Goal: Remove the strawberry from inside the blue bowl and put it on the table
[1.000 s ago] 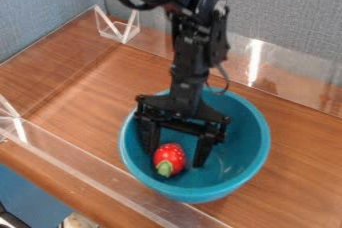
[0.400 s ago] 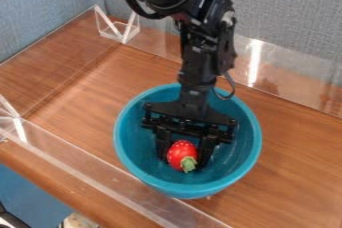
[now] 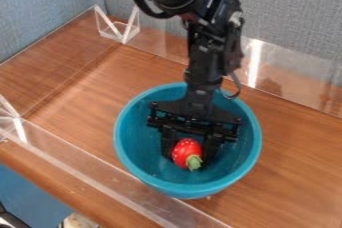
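Observation:
The blue bowl (image 3: 130,132) stands on the table (image 3: 80,82) near its front edge. Inside it lies the strawberry (image 3: 186,154), red with its green cap pointing toward the front. The black arm comes straight down from above into the bowl. My gripper (image 3: 189,152) is down inside the bowl, with one finger on each side of the strawberry. Both fingers look closed against the fruit. The strawberry is low in the bowl, near its bottom.
Low clear acrylic walls edge the table at the front (image 3: 54,137) and at the back right (image 3: 287,67). A small clear acrylic stand (image 3: 120,24) sits at the back left. Bare wood stretches to the left of the bowl.
The gripper has narrowed from wide open onto the strawberry. The strawberry has shifted slightly right toward the bowl's middle, and the bowl has nudged a little.

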Tool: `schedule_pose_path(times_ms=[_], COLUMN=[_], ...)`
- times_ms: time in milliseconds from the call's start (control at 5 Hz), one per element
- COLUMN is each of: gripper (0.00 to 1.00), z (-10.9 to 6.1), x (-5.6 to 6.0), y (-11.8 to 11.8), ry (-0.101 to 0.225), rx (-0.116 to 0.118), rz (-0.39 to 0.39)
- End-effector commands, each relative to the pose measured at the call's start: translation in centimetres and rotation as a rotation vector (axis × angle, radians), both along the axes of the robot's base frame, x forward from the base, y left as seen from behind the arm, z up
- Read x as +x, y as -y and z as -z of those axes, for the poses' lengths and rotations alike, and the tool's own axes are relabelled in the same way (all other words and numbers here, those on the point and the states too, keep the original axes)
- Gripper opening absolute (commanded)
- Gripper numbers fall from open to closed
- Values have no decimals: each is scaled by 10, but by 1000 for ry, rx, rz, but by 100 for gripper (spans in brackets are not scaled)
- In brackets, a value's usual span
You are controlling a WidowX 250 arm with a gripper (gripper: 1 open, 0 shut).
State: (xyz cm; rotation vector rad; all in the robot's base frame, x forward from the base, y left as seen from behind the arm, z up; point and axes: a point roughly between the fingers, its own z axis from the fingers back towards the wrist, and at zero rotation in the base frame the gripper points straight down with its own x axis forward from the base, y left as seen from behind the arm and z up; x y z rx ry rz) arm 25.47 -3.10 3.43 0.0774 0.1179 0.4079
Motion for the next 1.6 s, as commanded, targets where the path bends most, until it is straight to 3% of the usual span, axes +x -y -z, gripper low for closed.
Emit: schedule_pose_path(times_ms=[0,600,800,1200,1400], gripper=[0,0,100,100,100], z=[-15,-68,-81,-53,-40], x=[14,15,14,-3,-3], y=[6,4,-7,-3,-1], ry=[72,149,179,146,134], rx=[3,28,32,54,59], rz=[-3,15,21,-169,-183])
